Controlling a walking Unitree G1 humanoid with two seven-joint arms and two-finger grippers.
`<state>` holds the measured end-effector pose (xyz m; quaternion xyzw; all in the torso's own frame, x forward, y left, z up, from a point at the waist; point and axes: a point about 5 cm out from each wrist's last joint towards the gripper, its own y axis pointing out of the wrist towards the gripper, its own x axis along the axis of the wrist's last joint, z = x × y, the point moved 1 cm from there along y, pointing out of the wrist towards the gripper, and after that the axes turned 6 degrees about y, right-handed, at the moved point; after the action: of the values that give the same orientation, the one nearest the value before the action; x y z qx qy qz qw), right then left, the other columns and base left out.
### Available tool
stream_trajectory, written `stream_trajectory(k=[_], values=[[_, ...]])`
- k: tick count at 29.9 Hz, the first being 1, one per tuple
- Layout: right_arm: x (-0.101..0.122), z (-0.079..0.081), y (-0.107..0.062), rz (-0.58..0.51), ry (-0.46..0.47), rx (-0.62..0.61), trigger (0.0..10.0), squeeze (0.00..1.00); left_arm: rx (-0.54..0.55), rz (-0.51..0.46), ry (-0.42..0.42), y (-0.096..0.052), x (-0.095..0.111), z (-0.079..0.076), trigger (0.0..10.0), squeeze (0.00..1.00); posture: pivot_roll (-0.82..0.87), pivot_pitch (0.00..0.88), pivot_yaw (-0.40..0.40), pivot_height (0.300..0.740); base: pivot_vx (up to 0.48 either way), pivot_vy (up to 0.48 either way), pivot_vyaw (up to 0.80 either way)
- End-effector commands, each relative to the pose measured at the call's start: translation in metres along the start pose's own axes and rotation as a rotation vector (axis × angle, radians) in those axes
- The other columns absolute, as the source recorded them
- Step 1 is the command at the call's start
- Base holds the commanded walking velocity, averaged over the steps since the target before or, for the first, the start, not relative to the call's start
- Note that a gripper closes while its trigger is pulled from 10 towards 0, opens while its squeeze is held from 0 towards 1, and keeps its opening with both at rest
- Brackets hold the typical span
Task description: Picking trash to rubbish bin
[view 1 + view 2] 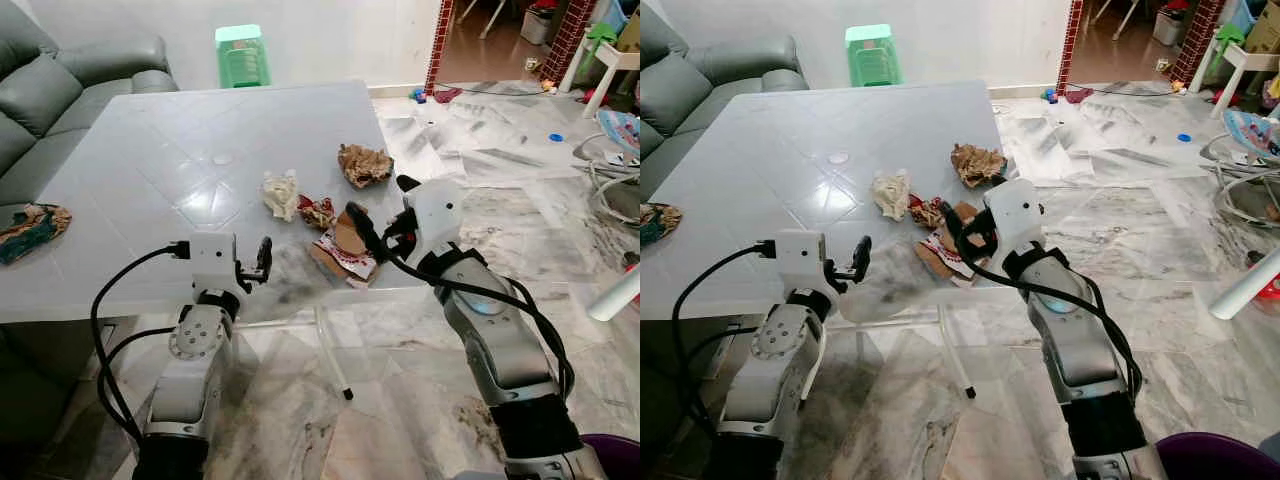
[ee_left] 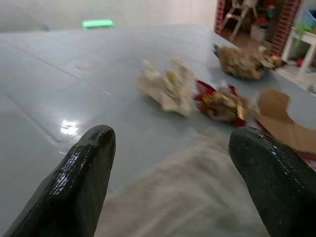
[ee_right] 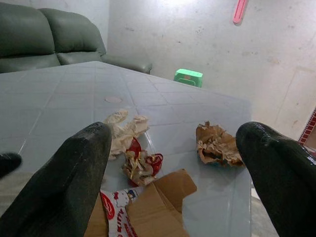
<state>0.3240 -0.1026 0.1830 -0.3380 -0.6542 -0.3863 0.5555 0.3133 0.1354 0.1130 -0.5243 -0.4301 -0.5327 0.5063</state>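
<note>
on the white table (image 1: 150,150) lie a tissue (image 1: 281,193), red wrapper (image 1: 318,211), brown paper (image 1: 363,164), torn box (image 1: 343,254) and a green-and-brown wad; right gripper (image 1: 372,232) hovers over the box, left gripper (image 1: 262,262) at the near edge, both spread apart.

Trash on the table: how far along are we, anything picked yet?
Nothing looks binned yet. Five pieces lie on the table: brown paper wad, white wad, red wrapper, torn cardboard and a green-and-brown wad. In hand: the right gripper, open and holding nothing, hovers at the cardboard; the left gripper, open too, sits at the near edge. Left: grasp each piece and carry it to the purple bin, low right.
</note>
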Motion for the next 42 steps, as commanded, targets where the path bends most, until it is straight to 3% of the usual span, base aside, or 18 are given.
stream_trajectory(k=[1,7,11,20,28,29,30,42], values=[[0.004,0.002,-0.003,-0.006,0.003,0.016,10.0,0.00,-0.015,0.023,-0.003,0.004,-0.003,-0.002,10.0,0.00,-0.08,0.087,0.018,0.740,0.000,0.000,0.00],[0.005,0.004,-0.007,0.006,0.005,0.029,10.0,0.00,-0.056,0.080,-0.007,0.011,-0.014,-0.006,10.0,0.00,-0.10,0.099,0.023,0.740,0.000,0.000,0.00],[0.006,0.012,-0.016,0.037,0.032,0.111,10.0,0.00,-0.061,0.120,0.010,0.016,-0.022,-0.002,10.0,0.00,-0.13,0.111,0.026,0.740,0.000,0.000,0.00],[-0.006,0.034,-0.055,0.217,0.090,0.363,10.0,0.00,-0.081,0.183,0.030,0.026,-0.034,0.002,10.0,0.00,-0.16,0.123,0.032,0.740,0.000,0.000,0.00],[-0.008,0.034,-0.065,0.269,0.091,0.387,10.0,0.00,-0.097,0.191,0.033,0.029,-0.038,0.001,10.0,0.00,-0.16,0.122,0.034,0.740,0.000,0.000,0.00],[-0.008,0.034,-0.065,0.274,0.093,0.388,10.0,0.00,-0.097,0.190,0.035,0.029,-0.039,0.001,4.3,0.00,-0.16,0.122,0.033,0.740,0.000,0.000,0.00],[-0.008,0.034,-0.065,0.277,0.093,0.390,10.0,0.00,-0.094,0.186,0.030,0.029,-0.039,0.001,0.0,0.00,-0.16,0.122,0.033,0.740,0.000,0.000,0.00],[-0.007,0.038,-0.066,0.295,0.098,0.413,10.0,0.00,-0.080,0.192,0.041,0.028,-0.045,0.008,0.0,0.00,-0.16,0.122,0.024,0.740,0.000,0.000,0.00]])
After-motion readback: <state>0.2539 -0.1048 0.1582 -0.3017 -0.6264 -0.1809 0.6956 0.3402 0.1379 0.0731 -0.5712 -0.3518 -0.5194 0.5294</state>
